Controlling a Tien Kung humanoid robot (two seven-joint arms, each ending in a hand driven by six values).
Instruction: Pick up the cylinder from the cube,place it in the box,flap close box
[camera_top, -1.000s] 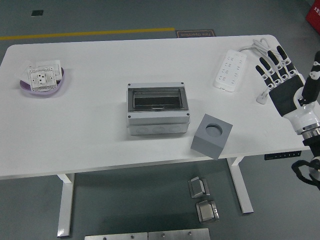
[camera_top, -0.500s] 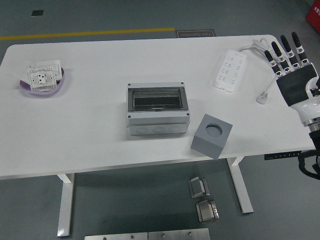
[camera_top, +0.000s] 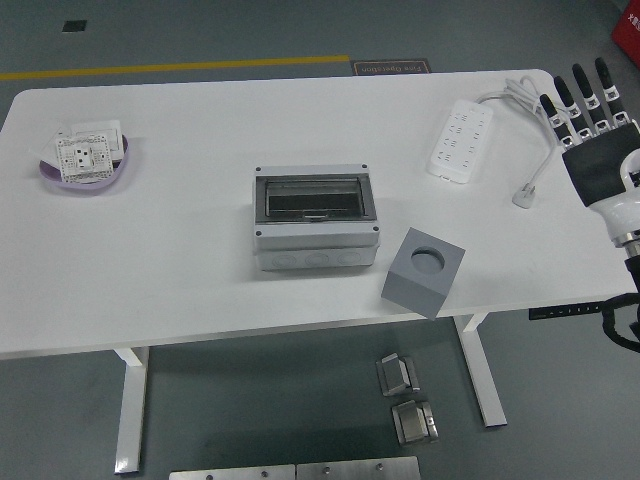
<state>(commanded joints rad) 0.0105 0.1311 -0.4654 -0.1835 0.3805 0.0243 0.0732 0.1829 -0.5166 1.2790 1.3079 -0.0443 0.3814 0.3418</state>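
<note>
— Is that robot hand (camera_top: 592, 125) holding anything?
— No, fingers spread, empty, off the table's (camera_top: 180, 270) right edge. The cube's (camera_top: 424, 271) hole looks empty; box (camera_top: 315, 217) flap's shut, so the cylinder's likely inside.

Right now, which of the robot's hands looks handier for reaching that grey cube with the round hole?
The right hand, probably. It is the only one in view, fingers spread and holding nothing, at the table's right edge, and the grey cube sits on the table's right half. The left hand is out of view.
</note>
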